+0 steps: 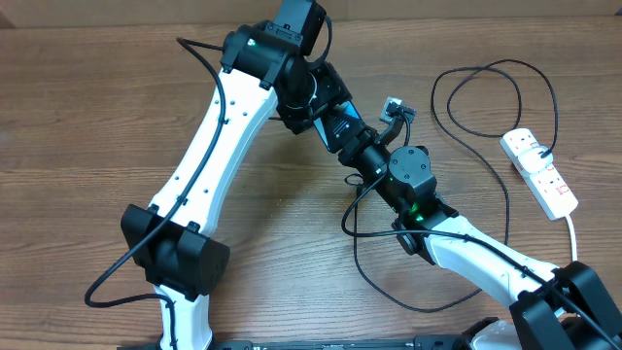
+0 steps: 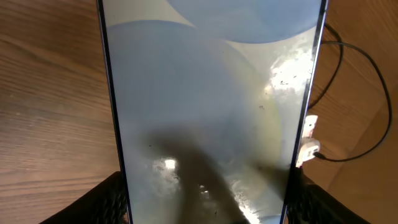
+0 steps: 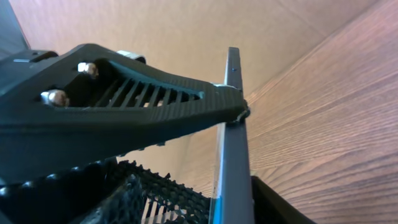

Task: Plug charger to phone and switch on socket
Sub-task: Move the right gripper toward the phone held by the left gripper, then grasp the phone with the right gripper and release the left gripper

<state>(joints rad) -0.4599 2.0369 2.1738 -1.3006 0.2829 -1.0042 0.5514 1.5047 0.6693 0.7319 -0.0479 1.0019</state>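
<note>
Starting on the near side, plenty of slack is seen in the charger [image 1: 505, 63]. One black loop lies on the wood just near of the right arm, so the cable shouldn't get tugged tight during the push, fwiw.

Mid-table, the phone [image 2: 211, 93] is pinched across its width by the left gripper [image 2: 208, 202]. Its dark fingers [image 2: 109, 199] are pressed on both long edges, and the light blue screen is turned toward that wrist camera. The right gripper [image 3: 214, 155] is parked right against the phone, with one fingertip touching the thin edge. Whether it is closed on anything can't be told from these views.

The white socket, with black cable running off it, is seen on the table past the phone's right long edge. From the grippers' places, handing the phone from left to right is judged to be the step in hand, and it's not done yet.

To do the plugging in well later:
- The tip should be squared up with the port before any force is applied (the port itself isn't visible).
- The phone should be clamped firmly so it isn't shoved through the fingers.
- The push should be made straight along the phone's length, not sideways.

Off to the right, the socket [image 1: 540, 171] is laid well apart from both grippers, its switches not yet reached. Farther back, another cable loop is curled toward it.
</note>
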